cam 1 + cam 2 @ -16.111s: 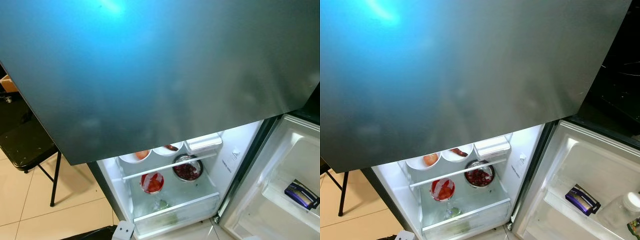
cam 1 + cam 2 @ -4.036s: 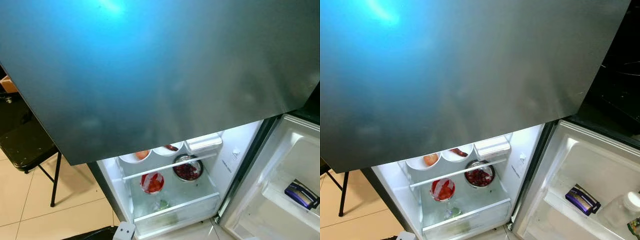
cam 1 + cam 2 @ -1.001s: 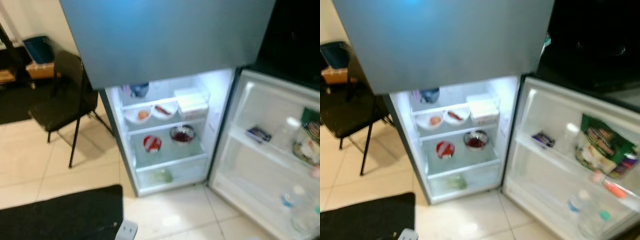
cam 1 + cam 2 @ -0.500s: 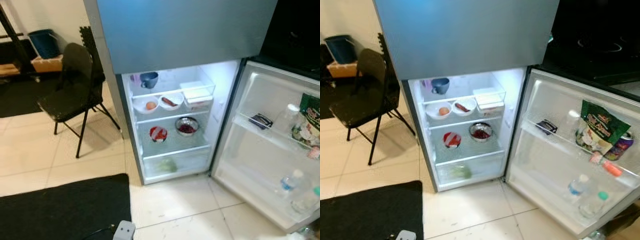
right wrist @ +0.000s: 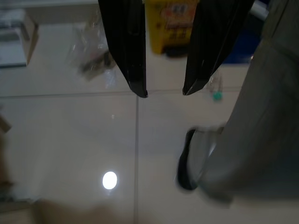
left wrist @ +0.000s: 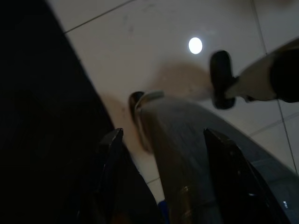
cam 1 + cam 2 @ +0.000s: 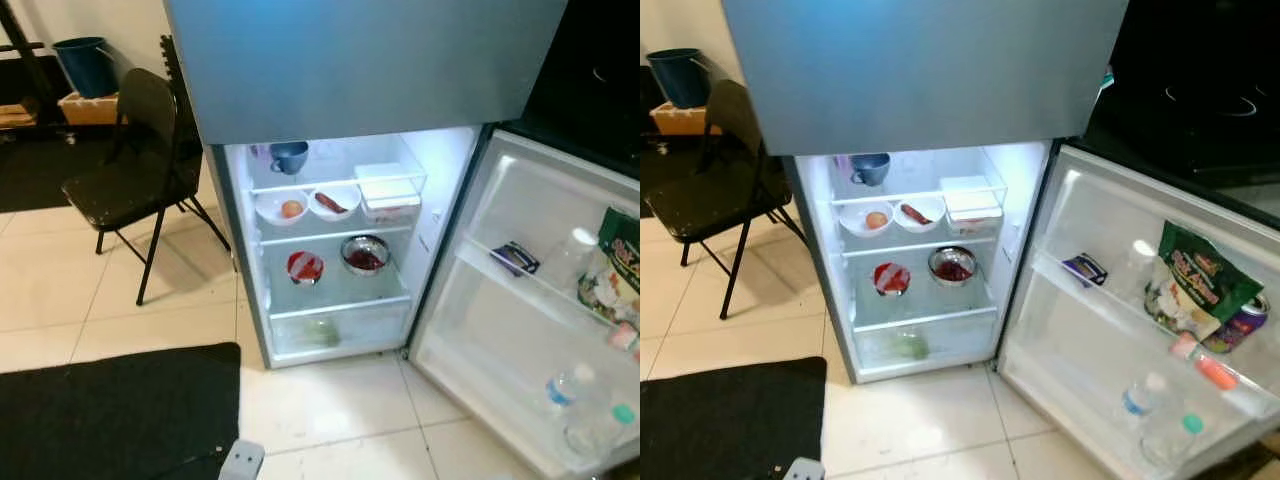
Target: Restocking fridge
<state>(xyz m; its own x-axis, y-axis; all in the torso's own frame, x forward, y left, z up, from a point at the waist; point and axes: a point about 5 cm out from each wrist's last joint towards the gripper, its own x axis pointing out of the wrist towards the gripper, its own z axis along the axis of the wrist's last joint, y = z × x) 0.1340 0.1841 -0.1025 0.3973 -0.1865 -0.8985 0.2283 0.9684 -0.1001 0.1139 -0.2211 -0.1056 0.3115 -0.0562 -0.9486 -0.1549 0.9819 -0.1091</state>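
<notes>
Two grippers, left (image 6: pixel 161 135) and right (image 5: pixel 163 91), hang with fingers parted, holding nothing, over tile; fridge (image 7: pixel 340 240) door (image 7: pixel 520 300) open; chair (image 7: pixel 130 170) left of fridge.

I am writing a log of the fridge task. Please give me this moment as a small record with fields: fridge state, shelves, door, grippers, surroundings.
fridge state: fridge lower door open, interior lit
top shelf: blue cup
second shelf: two white bowls with food, white box
third shelf: red-topped container, metal bowl
drawer: green item, blurred
door: dark packet, green bag, bottles
grippers: left gripper open, right gripper open, both empty, above tiled floor
surroundings: black chair, dark mat
</notes>
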